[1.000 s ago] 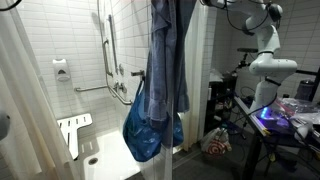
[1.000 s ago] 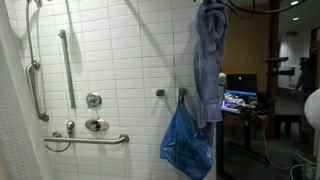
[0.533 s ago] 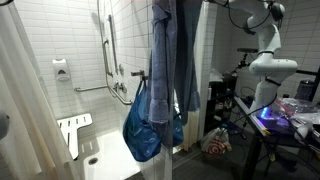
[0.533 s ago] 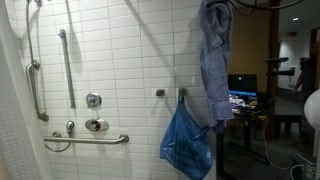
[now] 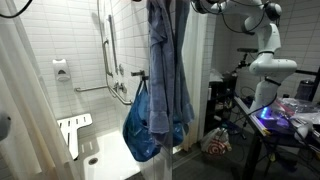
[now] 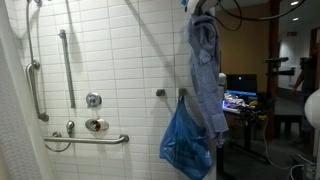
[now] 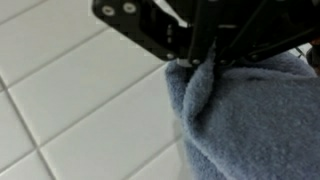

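Observation:
A long blue-grey towel (image 6: 206, 70) hangs down in front of the white tiled shower wall; it also shows in the exterior view (image 5: 167, 70). My gripper (image 6: 200, 6) is at the top edge of the picture, shut on the towel's upper end and holding it up. In the wrist view the black jaws (image 7: 205, 58) pinch a bunched fold of the towel (image 7: 250, 120) close to the tiles. A blue plastic bag (image 6: 186, 145) hangs from a wall hook (image 6: 181, 93) just below and beside the towel; it also shows in the exterior view (image 5: 142, 128).
Grab bars (image 6: 66, 70) and a shower valve (image 6: 94, 100) are on the tiled wall. A white shower curtain (image 5: 25, 100) stands beside the stall and a fold-down seat (image 5: 72, 132) is inside it. A desk with monitors (image 6: 240, 95) and my own arm (image 5: 265, 60) stand beyond the wall.
The towel has swung sideways toward the tiled wall and the hook, and hangs a little lower over the blue bag. The gripper has moved with it.

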Available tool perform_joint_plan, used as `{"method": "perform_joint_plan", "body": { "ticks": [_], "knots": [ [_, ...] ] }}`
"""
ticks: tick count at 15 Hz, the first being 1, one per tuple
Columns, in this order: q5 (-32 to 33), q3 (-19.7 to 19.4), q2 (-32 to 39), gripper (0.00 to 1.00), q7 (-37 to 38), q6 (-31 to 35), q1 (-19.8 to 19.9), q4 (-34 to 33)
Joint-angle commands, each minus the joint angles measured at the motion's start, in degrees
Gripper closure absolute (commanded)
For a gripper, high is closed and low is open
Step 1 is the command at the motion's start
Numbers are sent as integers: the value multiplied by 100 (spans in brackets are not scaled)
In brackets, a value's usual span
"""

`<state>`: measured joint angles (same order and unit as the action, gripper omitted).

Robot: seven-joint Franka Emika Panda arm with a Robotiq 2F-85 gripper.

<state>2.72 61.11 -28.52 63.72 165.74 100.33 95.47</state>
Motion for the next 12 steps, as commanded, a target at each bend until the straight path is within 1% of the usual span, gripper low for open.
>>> {"method": "perform_joint_plan", "body": {
  "ticks": [1,2,7,10,12],
  "knots": [
    [103,459,132,99,38,-108,318,-179],
    [91,603,134,99,39,-113,429,-202],
    [5,1086,157,99,-38,-254,817,-357],
    [-38,1497,152,99,-56,-373,1135,-424],
    [-109,1748,169,99,-87,-434,1261,-399]
  ]
}}
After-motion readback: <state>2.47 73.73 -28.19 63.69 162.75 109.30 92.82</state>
